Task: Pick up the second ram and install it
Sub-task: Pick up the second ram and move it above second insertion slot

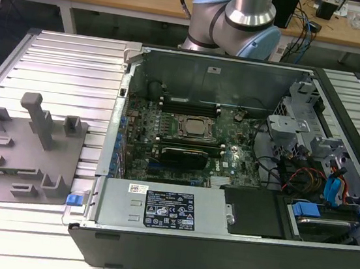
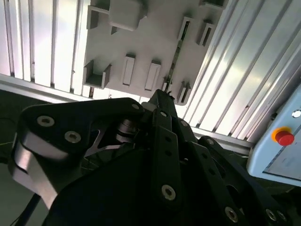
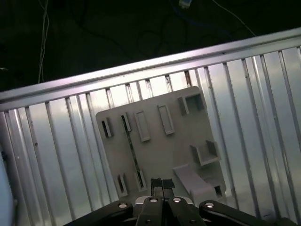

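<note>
The fingers (image 3: 156, 185) hang closed, empty, above the grey holder (image 3: 160, 150); second ram (image 3: 133, 150) (apparently) sits slotted there, unpicked, uninstalled.

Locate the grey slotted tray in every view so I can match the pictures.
Exterior view: grey tray on the ribbed table, at the exterior view's left, beside the computer case.
First wrist view: grey tray just beyond the gripper.
Second wrist view: grey tray beyond the gripper.
Shared landmark: the ribbed table under it.

Both wrist views down onto grey fixture (image 3: 164, 155)
</note>
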Robot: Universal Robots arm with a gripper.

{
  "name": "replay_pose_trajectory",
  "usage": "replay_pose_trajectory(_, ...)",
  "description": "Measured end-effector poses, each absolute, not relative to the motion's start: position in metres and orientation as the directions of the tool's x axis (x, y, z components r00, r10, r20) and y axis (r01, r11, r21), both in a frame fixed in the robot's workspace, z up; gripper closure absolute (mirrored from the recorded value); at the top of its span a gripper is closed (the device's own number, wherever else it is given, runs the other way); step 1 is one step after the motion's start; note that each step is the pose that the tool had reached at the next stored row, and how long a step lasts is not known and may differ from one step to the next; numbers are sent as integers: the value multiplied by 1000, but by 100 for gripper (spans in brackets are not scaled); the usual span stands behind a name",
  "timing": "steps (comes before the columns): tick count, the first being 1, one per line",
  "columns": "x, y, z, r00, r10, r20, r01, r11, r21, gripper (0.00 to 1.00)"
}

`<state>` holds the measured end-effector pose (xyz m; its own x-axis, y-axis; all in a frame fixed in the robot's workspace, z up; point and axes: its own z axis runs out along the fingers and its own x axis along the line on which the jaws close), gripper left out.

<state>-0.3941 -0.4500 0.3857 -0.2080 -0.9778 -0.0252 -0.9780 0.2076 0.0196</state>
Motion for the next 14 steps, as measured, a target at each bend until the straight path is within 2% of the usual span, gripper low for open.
replay_pose_trajectory(14, -394, -450, 386, -7, -1000, -25, -1000, 7, 20, 89)
